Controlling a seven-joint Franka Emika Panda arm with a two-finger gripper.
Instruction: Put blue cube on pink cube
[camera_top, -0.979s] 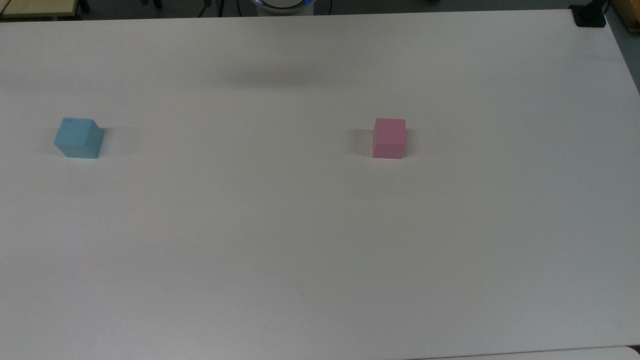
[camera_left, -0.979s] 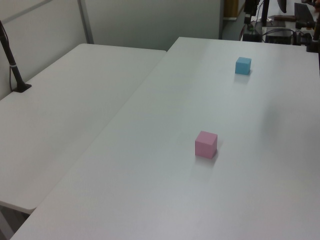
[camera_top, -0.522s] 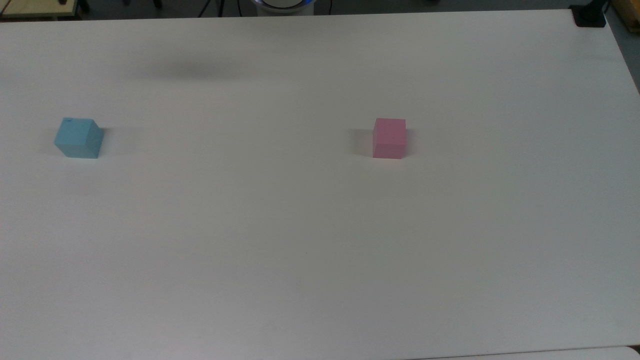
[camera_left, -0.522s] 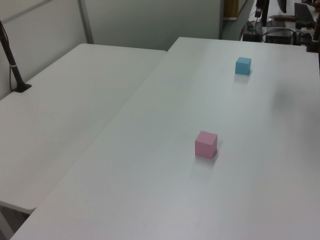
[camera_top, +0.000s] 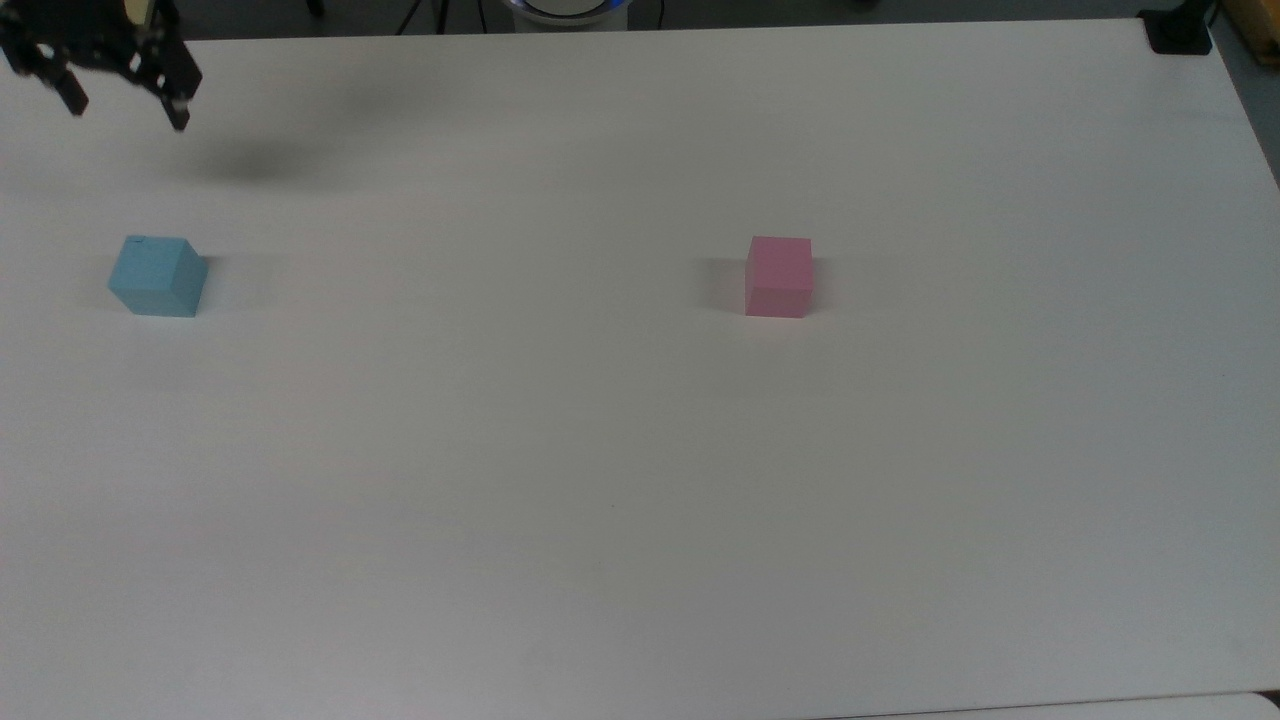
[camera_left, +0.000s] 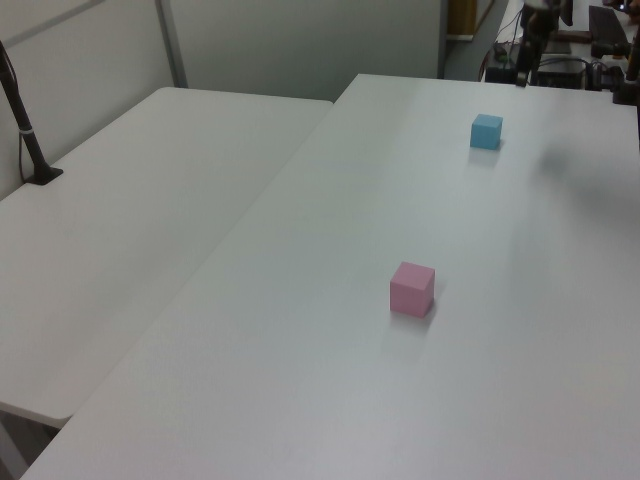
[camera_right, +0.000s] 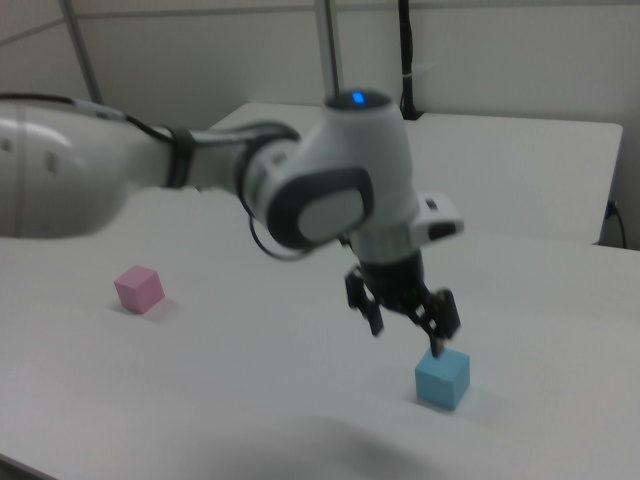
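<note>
The blue cube rests on the white table at the top view's left, and it also appears as the blue cube and the blue cube. Well apart from it, the pink cube stands right of centre in the top view; it is the pink cube and the pink cube in the side views. My gripper hangs open in the air above the table near its far-left corner. In the right view my gripper is still high and short of the blue cube, with nothing between its fingers.
A black clamp base sits at the table's far right corner in the top view. A second white table adjoins on the left view's left, with a black post at its edge. Cluttered equipment lies beyond the far end.
The gripper has come into the top view at its upper left, and its shadow has slid leftward across the table. Both cubes stay where they were.
</note>
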